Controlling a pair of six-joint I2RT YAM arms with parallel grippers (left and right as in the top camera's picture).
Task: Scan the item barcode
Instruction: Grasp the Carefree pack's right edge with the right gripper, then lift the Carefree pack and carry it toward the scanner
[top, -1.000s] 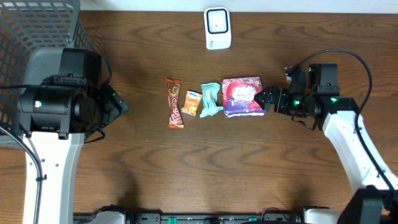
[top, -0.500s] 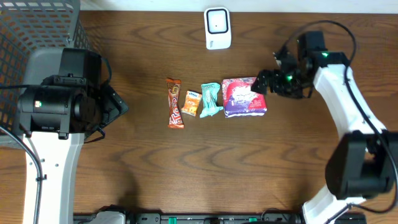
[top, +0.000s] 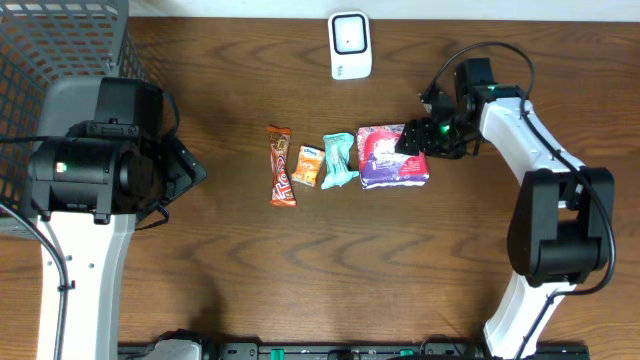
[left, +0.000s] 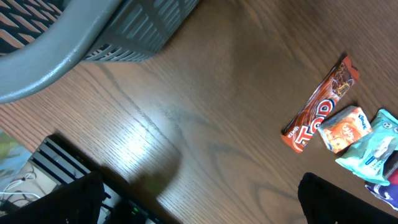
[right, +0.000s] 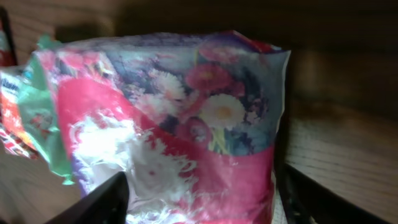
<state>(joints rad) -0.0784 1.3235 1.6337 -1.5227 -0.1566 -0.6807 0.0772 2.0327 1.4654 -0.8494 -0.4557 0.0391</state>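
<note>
On the surface (top: 400, 260), the right hand (top: 413, 146) straddles the flowered bag (top: 385, 157), perhaps touching it; grip unclear. The left hand (top: 193, 172) gapes empty.

From overhead the light is even and quite bright. The bench (top: 320, 260) shows its wood grain sharply, and only soft, short shadows lie on it. In my left wrist view a pale glare sits on the bench, the basket (left: 93, 31) near the lens is blurred, and the lower corners are black. My right wrist view is dim. The bag (right: 168, 124) is very close and a little soft, with deep shadow above it, and my fingers (right: 106, 202) are only dark, unfocused shapes.
</note>
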